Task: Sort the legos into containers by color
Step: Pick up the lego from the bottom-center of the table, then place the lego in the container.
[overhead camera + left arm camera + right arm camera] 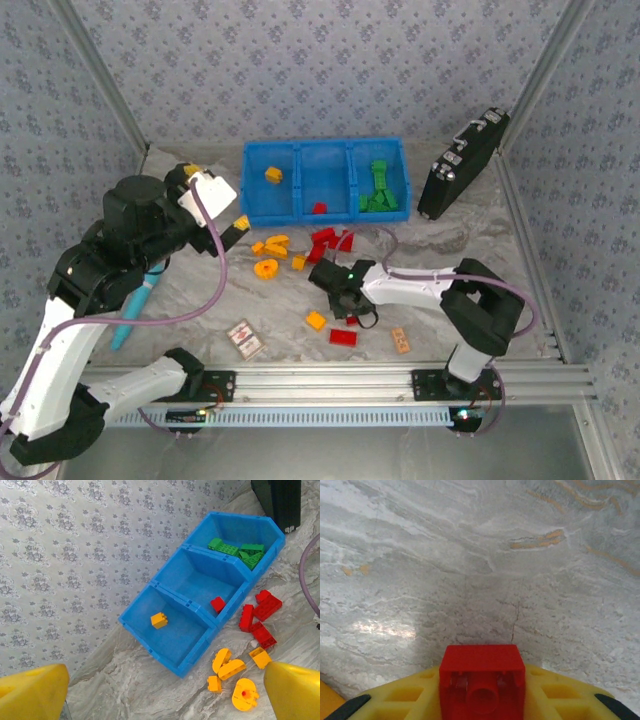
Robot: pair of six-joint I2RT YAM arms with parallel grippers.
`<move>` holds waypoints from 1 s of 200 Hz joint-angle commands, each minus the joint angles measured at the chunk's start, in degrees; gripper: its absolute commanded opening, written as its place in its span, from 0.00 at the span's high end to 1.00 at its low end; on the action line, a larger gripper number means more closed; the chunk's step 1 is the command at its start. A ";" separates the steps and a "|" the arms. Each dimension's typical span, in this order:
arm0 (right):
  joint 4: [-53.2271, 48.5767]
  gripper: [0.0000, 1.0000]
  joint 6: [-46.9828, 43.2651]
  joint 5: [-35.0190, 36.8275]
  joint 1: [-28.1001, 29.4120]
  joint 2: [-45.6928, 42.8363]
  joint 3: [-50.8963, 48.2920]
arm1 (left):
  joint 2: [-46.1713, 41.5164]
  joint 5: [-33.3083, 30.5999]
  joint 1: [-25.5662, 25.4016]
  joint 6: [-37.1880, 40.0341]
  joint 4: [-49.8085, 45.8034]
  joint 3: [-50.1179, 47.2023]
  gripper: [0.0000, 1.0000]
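**A:** Where's the right gripper (343, 300)?

**B:** Low over the grey marbled tabletop (290, 300), mid-table, on the arms' side of the bright blue rectangular plastic bin (298, 185). Its yellow fingers (405, 700) are clenched on a small red plastic brick (482, 680).

**A:** How does the brick sit in it?

**B:** Squarely between the two fingers and touching both. Its hollow underside, with the round tube, faces the wrist camera. Marbled tabletop lies beyond it. Whether the brick is off the surface, I can't tell.

**A:** And the left gripper (160, 697)?

**B:** Held high at the table's left side, jaws spread wide, released, looking down on the bin.

**A:** What's in the bin?

**B:** It has three oblong compartments (197, 582). There's a single orange-yellow brick (159, 620) in the left one and a lone red brick (217, 603) against the middle one's near wall. The right one holds a pile of green bricks (240, 552).

**A:** And the loose ones?

**B:** Just in front of the bin are a cluster of orange-yellow bricks (275, 245) and the orange round ring (266, 268). Beside them, just beyond the right gripper, is a cluster of red bricks (328, 242). A stray orange-yellow brick (316, 320) and a flat red brick (343, 336) lie just beside that gripper, on the arms' side.

**A:** Anything else?

**B:** A flat patterned card (244, 338) and a small thin orange tag (401, 340) lie near the front edge. A black case (462, 163) stands just right of the bin.
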 commanded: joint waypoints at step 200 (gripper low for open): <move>-7.35 0.61 -31.01 -1.71 -26.22 42.52 76.52 | 0.19 -10.37 -0.49 1.55 -6.40 1.10 0.00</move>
